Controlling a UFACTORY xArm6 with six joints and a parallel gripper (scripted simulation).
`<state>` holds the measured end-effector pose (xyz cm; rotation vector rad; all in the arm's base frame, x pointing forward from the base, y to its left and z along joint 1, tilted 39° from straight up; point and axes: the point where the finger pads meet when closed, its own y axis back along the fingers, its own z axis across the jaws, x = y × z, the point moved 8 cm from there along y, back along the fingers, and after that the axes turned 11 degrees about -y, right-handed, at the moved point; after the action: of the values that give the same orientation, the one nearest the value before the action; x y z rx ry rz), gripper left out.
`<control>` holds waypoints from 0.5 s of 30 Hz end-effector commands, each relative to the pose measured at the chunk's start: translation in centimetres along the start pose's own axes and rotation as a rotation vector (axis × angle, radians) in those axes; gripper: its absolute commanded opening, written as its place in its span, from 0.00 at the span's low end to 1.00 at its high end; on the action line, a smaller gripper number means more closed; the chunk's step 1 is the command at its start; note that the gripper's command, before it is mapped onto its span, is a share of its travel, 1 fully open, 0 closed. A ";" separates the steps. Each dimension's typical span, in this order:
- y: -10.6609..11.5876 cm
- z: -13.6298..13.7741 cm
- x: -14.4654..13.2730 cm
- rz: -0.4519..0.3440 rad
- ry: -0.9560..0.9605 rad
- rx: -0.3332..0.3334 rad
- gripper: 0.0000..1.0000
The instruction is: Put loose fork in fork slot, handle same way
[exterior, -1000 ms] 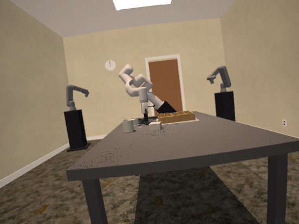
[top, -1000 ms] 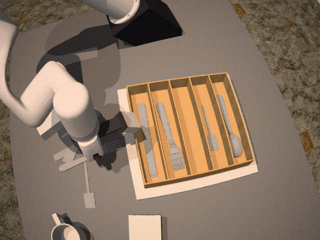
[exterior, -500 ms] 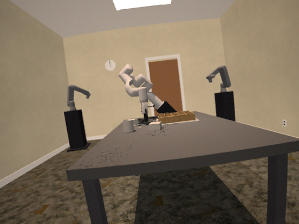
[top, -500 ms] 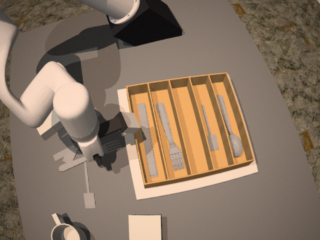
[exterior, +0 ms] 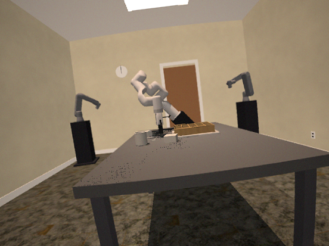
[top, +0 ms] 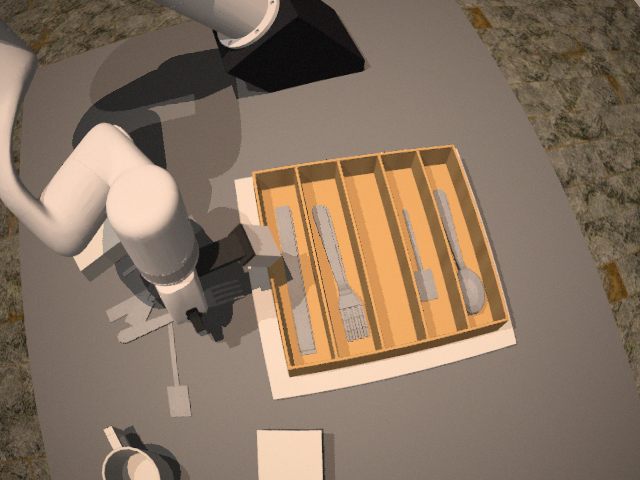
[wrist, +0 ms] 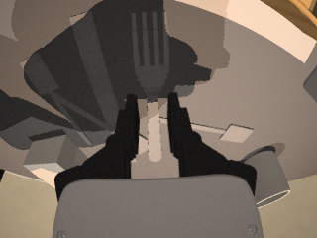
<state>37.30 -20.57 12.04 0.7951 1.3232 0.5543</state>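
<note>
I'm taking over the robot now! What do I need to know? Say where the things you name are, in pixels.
Gripper (top: 199, 322) (exterior: 161, 132) (wrist: 153, 106): partly open, holding nothing, fingers either side of the loose fork's handle.
Loose fork (top: 147, 329) (wrist: 155, 136): outside the tray (top: 392, 351) (exterior: 193, 130) (wrist: 287, 15).
Done: one fork (top: 354, 315) lies in its slot.
Left: grip, lift, turn to match that fork, lay flat in its slot, let go.

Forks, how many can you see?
2. One grey metal-looking fork lies in the tray's second slot from the left in the top view; the loose grey fork lies outside, by the black pincer. Others may be hidden under the arm.
</note>
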 end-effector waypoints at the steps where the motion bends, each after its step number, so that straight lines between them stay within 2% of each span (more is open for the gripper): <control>1: -0.1 0.1 0.0 0.000 -0.001 -0.003 0.28; 15: -1.2 0.1 0.0 0.000 -0.001 -0.003 0.28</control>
<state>37.22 -21.16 11.30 0.7954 1.3233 0.5543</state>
